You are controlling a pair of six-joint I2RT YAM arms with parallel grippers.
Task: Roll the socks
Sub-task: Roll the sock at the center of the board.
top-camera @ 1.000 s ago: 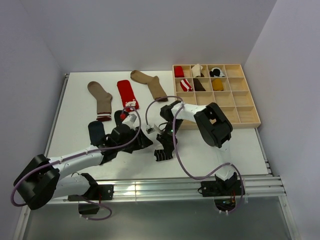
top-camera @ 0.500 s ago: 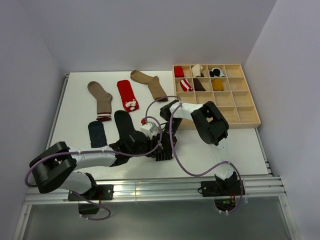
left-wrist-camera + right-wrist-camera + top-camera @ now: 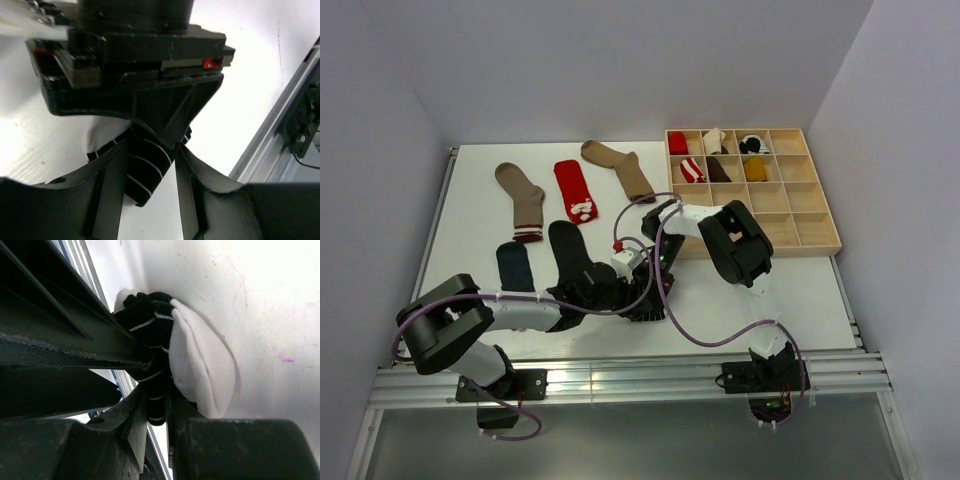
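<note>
The black sock with thin white stripes and a white toe (image 3: 648, 310) lies bunched near the table's front middle. My right gripper (image 3: 650, 282) is shut on its striped part (image 3: 156, 405), and the white toe (image 3: 200, 370) bulges beside the fingers. My left gripper (image 3: 626, 292) is open, its fingers straddling the same sock (image 3: 147, 172) just below the right gripper's body (image 3: 135, 60). The plain black sock (image 3: 570, 255) lies flat to the left of the grippers.
A navy sock (image 3: 513, 265), two tan socks (image 3: 523, 200) (image 3: 620, 165) and a red sock (image 3: 573, 188) lie further back. A wooden compartment box (image 3: 800, 215) with rolled socks stands at the right. The metal rail (image 3: 620, 375) runs along the front edge.
My left gripper has moved right, off the plain black sock, and now sits around the striped sock. The right gripper has stayed shut on the striped sock.
</note>
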